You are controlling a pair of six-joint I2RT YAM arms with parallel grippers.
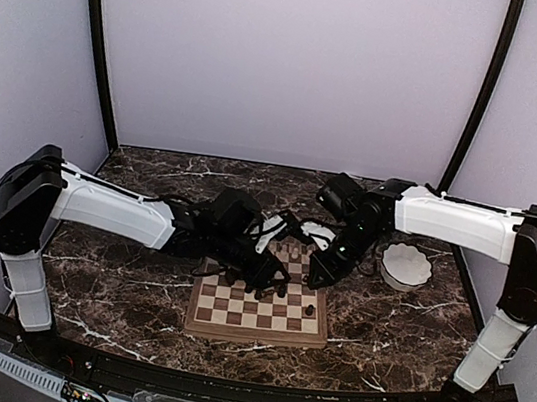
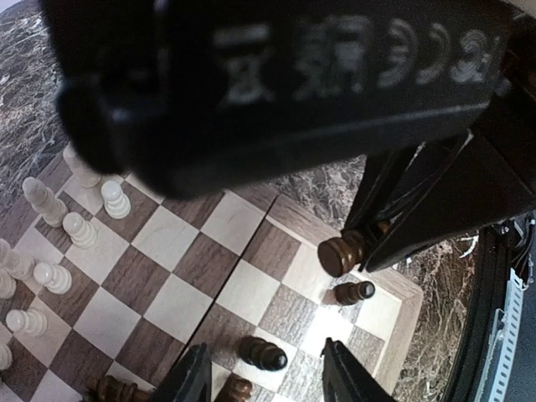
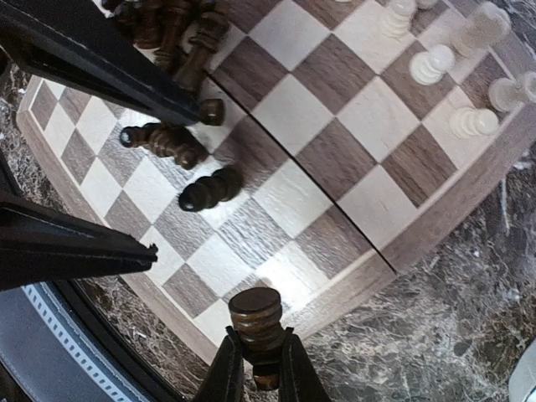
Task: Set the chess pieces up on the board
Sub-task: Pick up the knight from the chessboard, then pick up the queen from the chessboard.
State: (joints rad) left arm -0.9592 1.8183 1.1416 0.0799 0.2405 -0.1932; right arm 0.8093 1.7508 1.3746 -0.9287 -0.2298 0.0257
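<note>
High fixed rear view looking down, both wrist views close over the shared board [image 2: 251,289]

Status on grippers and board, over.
Left gripper open over dark pieces. Right gripper shut on dark piece. Board partly set. Tight spacing between them.

Raised lettering runs across a black casing [image 2: 276,75] in the left wrist view, too blurred to read; nothing else legible.

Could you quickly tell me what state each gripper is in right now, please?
Left gripper: open, holding nothing.
Right gripper: closed on a dark brown chess piece.
</note>
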